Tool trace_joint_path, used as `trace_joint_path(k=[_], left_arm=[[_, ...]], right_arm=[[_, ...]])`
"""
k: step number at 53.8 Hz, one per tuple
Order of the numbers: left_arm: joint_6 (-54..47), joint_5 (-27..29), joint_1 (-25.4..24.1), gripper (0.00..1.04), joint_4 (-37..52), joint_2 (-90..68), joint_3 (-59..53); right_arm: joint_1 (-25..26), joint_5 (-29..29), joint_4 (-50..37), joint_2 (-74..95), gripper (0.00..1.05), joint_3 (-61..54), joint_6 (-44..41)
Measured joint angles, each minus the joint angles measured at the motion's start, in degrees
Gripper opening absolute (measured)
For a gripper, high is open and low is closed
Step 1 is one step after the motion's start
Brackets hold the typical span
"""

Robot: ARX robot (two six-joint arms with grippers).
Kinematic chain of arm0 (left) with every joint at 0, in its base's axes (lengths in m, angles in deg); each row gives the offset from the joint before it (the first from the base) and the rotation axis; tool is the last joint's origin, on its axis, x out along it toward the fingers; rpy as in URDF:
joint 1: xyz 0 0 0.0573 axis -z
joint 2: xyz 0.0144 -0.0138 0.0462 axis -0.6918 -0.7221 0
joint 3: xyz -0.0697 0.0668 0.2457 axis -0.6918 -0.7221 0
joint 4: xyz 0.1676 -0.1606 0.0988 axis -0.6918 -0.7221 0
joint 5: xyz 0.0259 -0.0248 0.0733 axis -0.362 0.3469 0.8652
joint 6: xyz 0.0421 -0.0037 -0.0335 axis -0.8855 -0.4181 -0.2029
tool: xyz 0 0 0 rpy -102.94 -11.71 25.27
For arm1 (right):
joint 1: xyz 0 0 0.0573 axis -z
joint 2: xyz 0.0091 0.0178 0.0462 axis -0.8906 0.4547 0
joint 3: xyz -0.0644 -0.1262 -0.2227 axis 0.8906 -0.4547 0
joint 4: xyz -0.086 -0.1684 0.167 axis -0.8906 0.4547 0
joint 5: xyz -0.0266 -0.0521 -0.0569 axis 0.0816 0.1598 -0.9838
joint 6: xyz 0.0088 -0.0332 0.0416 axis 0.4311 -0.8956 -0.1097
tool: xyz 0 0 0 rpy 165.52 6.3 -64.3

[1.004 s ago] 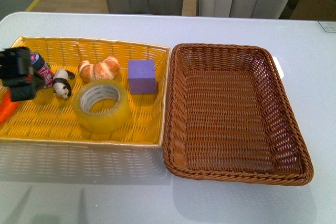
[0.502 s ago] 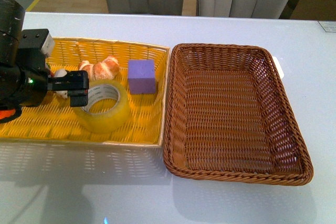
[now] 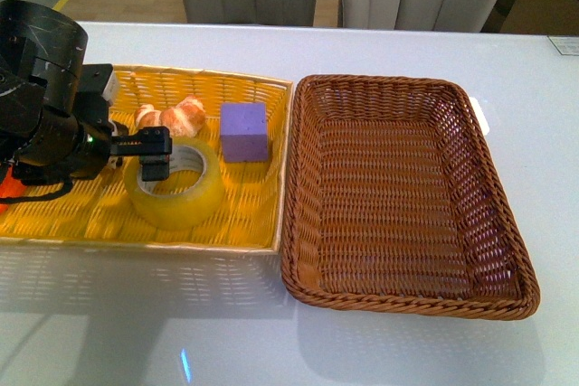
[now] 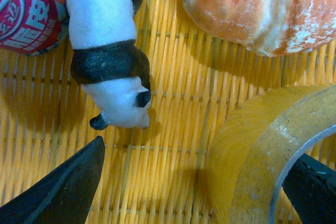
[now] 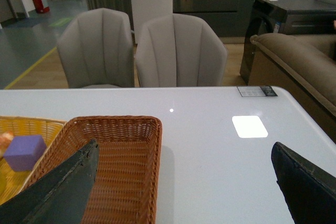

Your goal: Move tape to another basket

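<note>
The left gripper is spread open and low over the tape. In the left wrist view it looks like one finger is down inside the white core and the other is outside the wall, so it's straddling the near side of the roll. The step in hand seems to be the pinch. It probably wants to go a touch deeper, then squeeze that wall square so the roll doesn't swing or peel out on the lift, and the outer finger needs to stay clear of the panda figurine just beside it. The right gripper is wide open too, holding nothing, hanging over the table by the far basket. As for containers, the brown wicker basket has nothing in it and sits right against the yellow basket. The yellow one holds the tape near its middle, a purple cube and a croissant behind it, plus the panda and a pink can.
</note>
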Motion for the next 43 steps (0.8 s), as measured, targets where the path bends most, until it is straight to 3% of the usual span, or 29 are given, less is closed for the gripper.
trace_joint_path(k=[8, 20, 31, 43], left_arm=[[0.11, 0.26, 0.37, 0.92, -0.87, -1.42, 1.33], [0.55, 0.66, 1.42, 0.6, -1.51, -2.75, 2.32], [2.21, 1.03, 2.58, 0.22, -1.9, -2.45, 2.34], [3.65, 0.87, 3.5, 0.17, 0.39, 7.02, -3.91]], right_arm=[[0.0, 0.0, 0.0, 0.0, 0.96, 0.0, 0.0], [0.0, 0.0, 0.0, 0.0, 0.96, 0.0, 0.0], [0.0, 0.0, 0.0, 0.0, 0.96, 0.0, 0.0], [0.0, 0.0, 0.0, 0.0, 0.96, 0.0, 0.0]])
